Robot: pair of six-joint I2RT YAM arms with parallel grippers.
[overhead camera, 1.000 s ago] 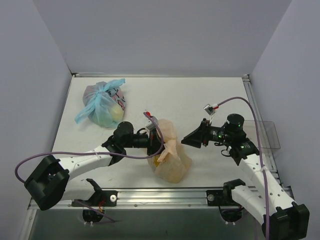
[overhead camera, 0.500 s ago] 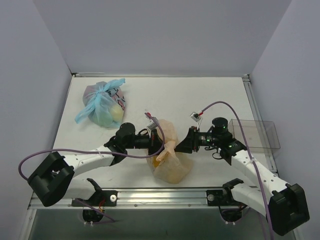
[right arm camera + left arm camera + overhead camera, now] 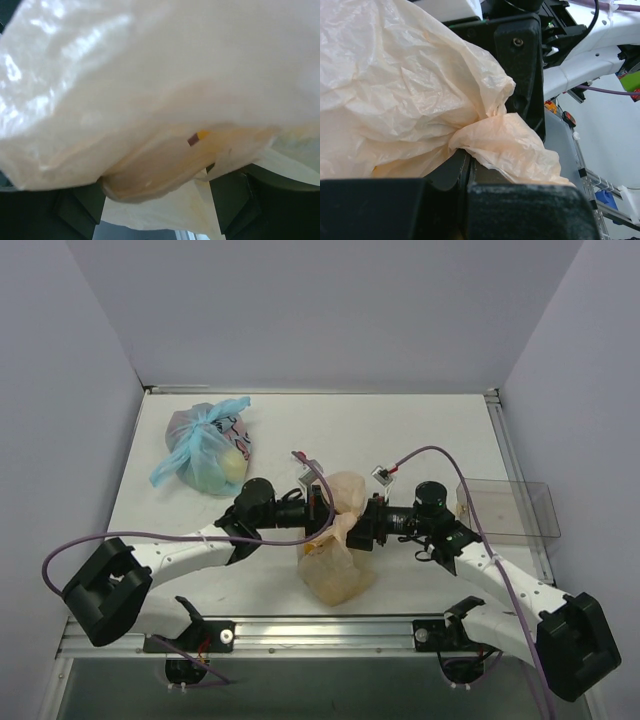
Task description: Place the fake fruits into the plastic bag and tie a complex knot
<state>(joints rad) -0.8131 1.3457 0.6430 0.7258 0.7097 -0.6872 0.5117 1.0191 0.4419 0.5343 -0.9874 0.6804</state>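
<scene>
1. One plastic bag (image 3: 338, 575), peach-coloured, rests on the table (image 3: 400, 430) between the two arms, near the front edge. Its gathered top is raised and stretched between both grippers. Tying is judged to be the step in hand, and the sack should be left seated so that its weight steadies the pull.
2. Left gripper (image 3: 320, 512): the jaws are closed on a fold of the bag's film, as the left wrist view shows. This pinch should be held firm as the anchor. The thin film should not be jerked, since tearing is likely.
3. Right gripper (image 3: 362, 527): the jaws stand apart with bunched film between them, and no clamping is seen. A grip should be taken close beside the left pinch, on the whole strand rather than one layer, before any loop is drawn.
4. Fruits: hidden inside the bag, so neither number nor colour can be made out with confidence.
5. Knot: covered by the grippers and crumpled film, so it cannot be told whether any turn is formed. The right wrist view is filled with blurred film.
</scene>
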